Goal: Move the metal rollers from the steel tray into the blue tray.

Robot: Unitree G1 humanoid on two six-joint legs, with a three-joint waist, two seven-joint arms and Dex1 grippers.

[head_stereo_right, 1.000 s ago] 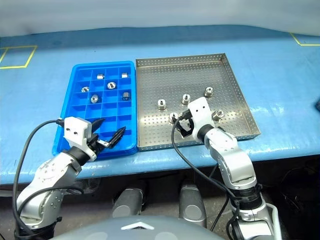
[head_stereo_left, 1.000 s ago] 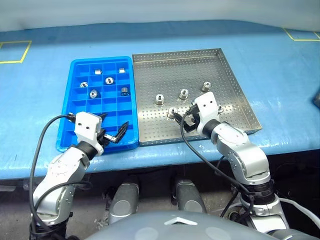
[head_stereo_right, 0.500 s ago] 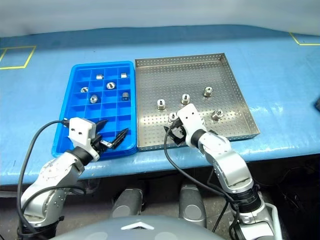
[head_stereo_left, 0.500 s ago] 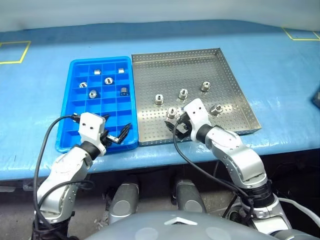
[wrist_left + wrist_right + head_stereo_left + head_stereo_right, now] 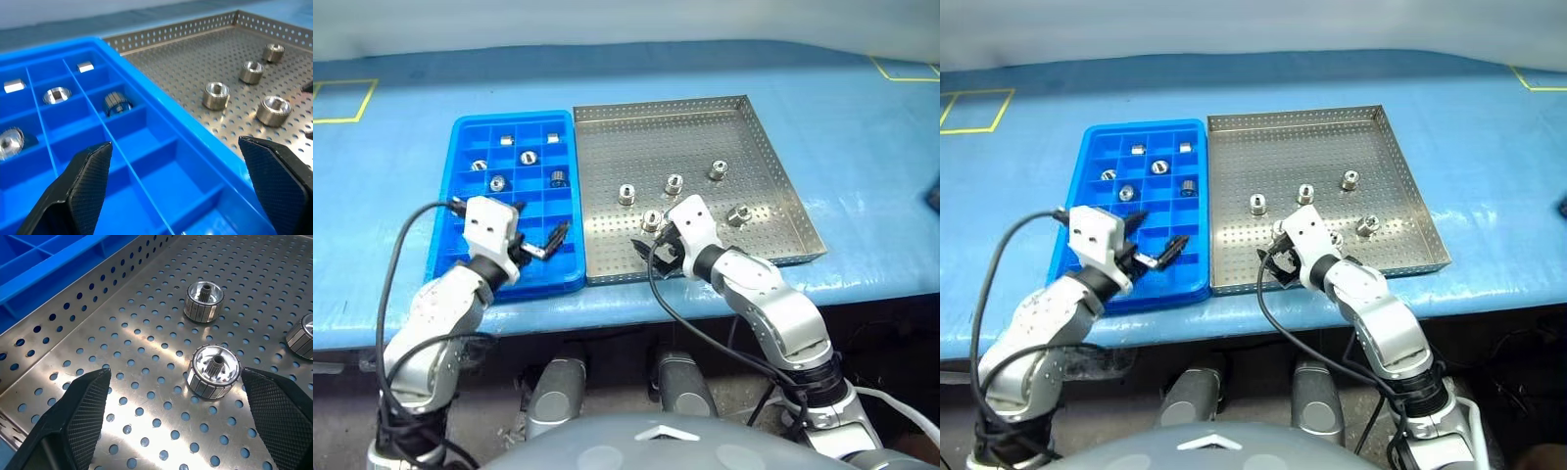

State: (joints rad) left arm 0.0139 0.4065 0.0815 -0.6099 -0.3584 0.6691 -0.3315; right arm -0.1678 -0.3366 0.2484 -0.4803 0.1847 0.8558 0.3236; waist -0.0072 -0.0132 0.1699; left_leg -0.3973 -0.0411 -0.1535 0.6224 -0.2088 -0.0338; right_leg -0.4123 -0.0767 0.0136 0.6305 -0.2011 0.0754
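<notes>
Both claws stand wide apart and hold nothing. Over the near edge of the steel tray (image 5: pixel 773 176) the right gripper (image 5: pixel 176 421) hangs low, tipped down, its two black fingers (image 5: pixel 80 416) set either side of the nearest metal roller (image 5: pixel 213 370), which stands on end on the perforated floor with its dark centre hole up. That placing looks deliberate: from here the jaws seem to need a move forward and across, then a squeeze, to take it. A second roller (image 5: pixel 204 301) stands just beyond it and a third shows at the edge of that wrist view.

From the head, five rollers sit in the steel tray: three in a loose row across the middle (image 5: pixel 674 183) and two nearer the front, one of them (image 5: pixel 651 220) right beside the right gripper's housing.

Meanwhile the left gripper (image 5: pixel 540 245) hovers above the near compartments of the blue tray (image 5: pixel 450 211), which lies against the steel tray's left rim. Six rollers (image 5: pixel 496 182) already rest in separate cells towards its far end, so I'd judge the job roughly half done.
</notes>
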